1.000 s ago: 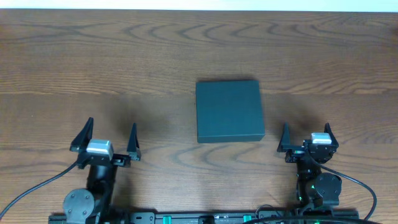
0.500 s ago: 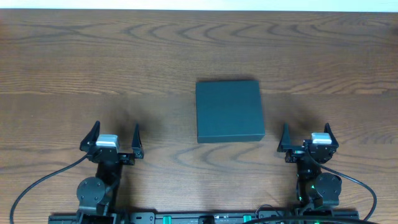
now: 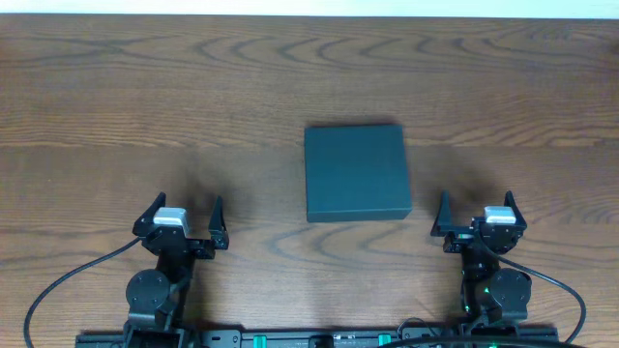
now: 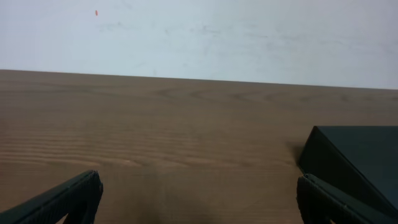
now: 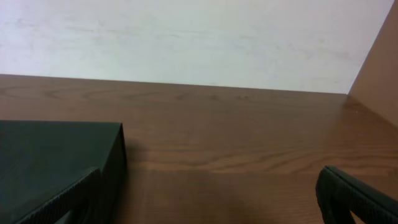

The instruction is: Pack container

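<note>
The container is a dark teal-grey square box lying shut in the middle of the wooden table. It shows at the right edge of the left wrist view and at the left of the right wrist view. My left gripper is open and empty, near the front edge, left of the container. My right gripper is open and empty, just right of the container's front right corner. Nothing lies between either pair of fingers.
The wooden table stretches bare to a white wall at the back. A brown side panel stands at the far right. Arm bases and cables sit along the front edge.
My left gripper has drawn back toward the front edge and shifted a little right, its fingers staying wide open. The right arm and the container have not moved.
</note>
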Motion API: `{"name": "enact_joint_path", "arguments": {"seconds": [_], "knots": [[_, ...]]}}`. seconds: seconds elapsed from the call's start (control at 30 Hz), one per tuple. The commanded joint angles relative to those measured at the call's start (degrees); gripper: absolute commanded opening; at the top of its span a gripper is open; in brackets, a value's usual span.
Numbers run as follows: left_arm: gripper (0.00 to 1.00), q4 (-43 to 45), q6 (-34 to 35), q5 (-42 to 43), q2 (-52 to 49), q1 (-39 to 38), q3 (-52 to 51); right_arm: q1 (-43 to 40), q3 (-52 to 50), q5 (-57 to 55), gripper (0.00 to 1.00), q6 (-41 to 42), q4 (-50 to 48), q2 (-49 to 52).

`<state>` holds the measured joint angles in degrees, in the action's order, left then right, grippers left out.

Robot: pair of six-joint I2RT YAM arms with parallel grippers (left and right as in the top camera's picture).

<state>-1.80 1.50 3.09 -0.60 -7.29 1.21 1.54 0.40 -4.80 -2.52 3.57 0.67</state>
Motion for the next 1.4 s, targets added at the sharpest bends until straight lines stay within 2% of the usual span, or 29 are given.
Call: {"name": "enact_joint_path", "arguments": {"seconds": [0.0, 0.33, 1.37], "knots": [[0.99, -2.0, 0.2, 2.0, 0.5, -0.1, -1.0, -0.4, -0.1, -0.7, 0.99, 0.8, 0.2, -0.4], [0.98, -1.7, -4.3, 5.5, 0.5, -0.1, -1.0, -0.4, -0.1, -0.7, 0.99, 0.8, 0.2, -0.4], [0.99, -1.6, -2.9, 5.4, 0.4, -0.1, -1.0, -0.4, -0.1, -0.7, 0.99, 0.8, 0.2, -0.4]]}}
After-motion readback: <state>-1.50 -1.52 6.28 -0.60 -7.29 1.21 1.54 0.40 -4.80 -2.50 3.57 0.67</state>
